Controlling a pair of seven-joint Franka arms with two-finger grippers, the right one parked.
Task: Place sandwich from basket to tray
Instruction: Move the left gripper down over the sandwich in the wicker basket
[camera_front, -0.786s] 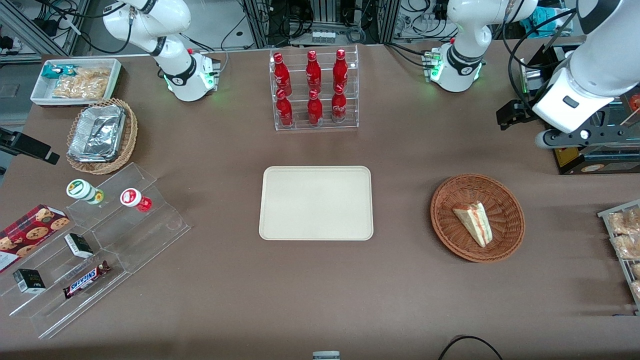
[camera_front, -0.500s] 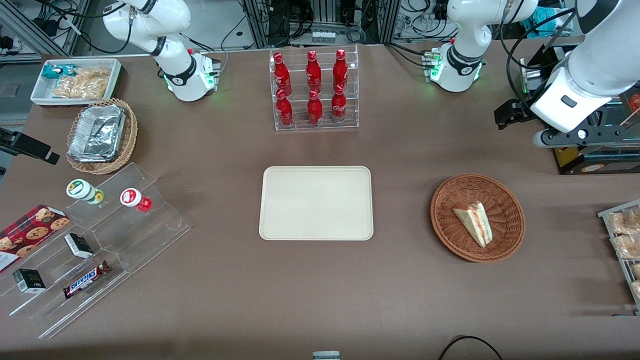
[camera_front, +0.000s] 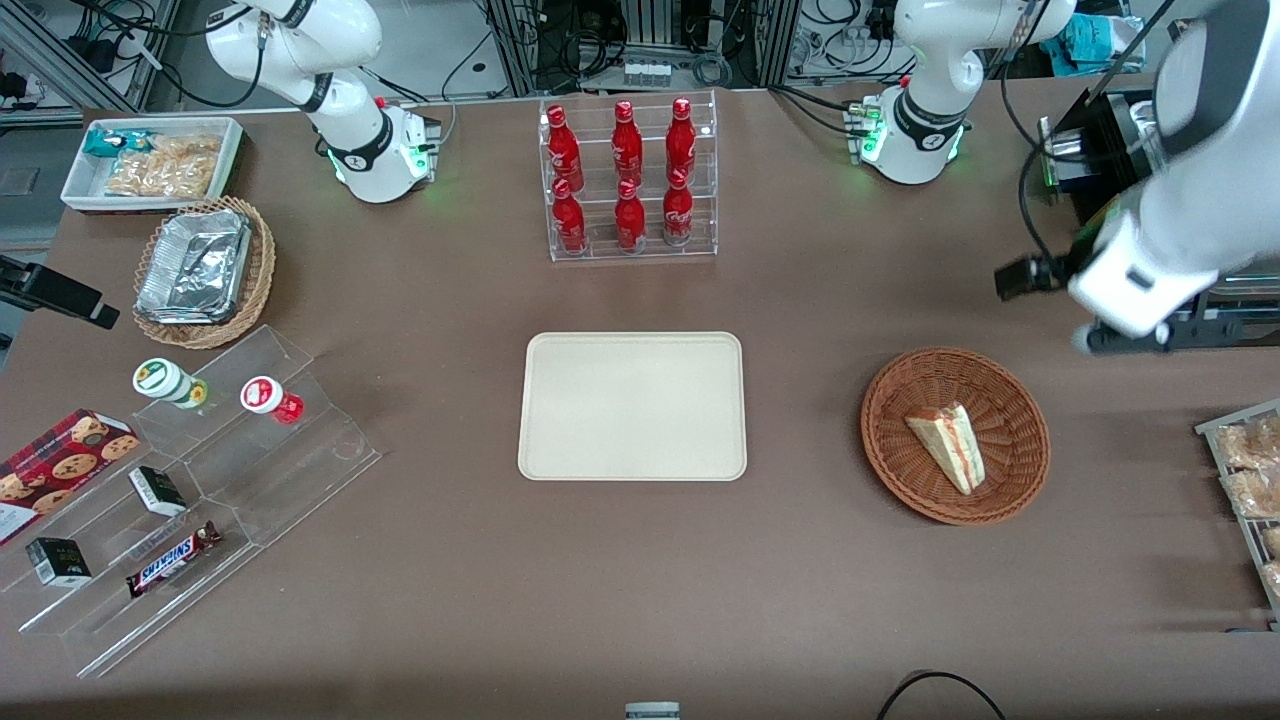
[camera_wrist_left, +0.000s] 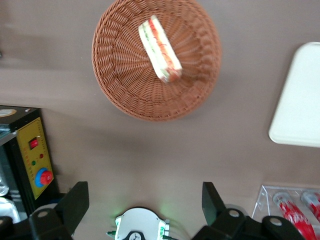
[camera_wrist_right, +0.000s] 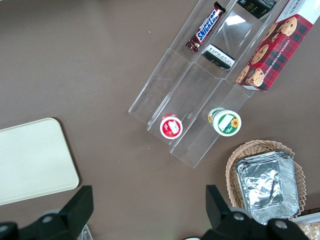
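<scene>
Bench: brown bench (camera_front: 820, 560) runs the whole width, with cable-strewn racks above it in the front view; the task's things sit in its middle band, stock for other jobs out at the ends.

Sandwich: sandwich (camera_front: 948, 445) lies on its side in the basket (camera_front: 895, 400), cut edge with the red and green layers facing up (so the two bread faces look like the likeliest surfaces to pinch). In the wrist view the sandwich (camera_wrist_left: 160, 49) sits a little off the middle of the basket (camera_wrist_left: 125, 85), resting against the sloping weave.

Tray: tray (camera_front: 632, 405) is bare and flat, near the basket but apart from it, toward the parked arm's end; its low rim should let a load slide in from above without a high lift. One end of the tray (camera_wrist_left: 300, 95) shows in the wrist view.

Gripper: gripper (camera_wrist_left: 145, 200) hangs well above the bench, farther from the front camera than the basket and not over it; both fingers (camera_wrist_left: 75, 200) stand spread wide with nothing between them, a released pose suited to straddling the wedge.

Step in hand: approach, by my reading. Nothing is grasped and the sandwich is untouched.

Next move calls for: bringing the gripper over the basket, turning it to line up with the wedge, and coming down without catching the raised wicker wall.

Risk: soft bread may squash or the layers may shear apart.
</scene>
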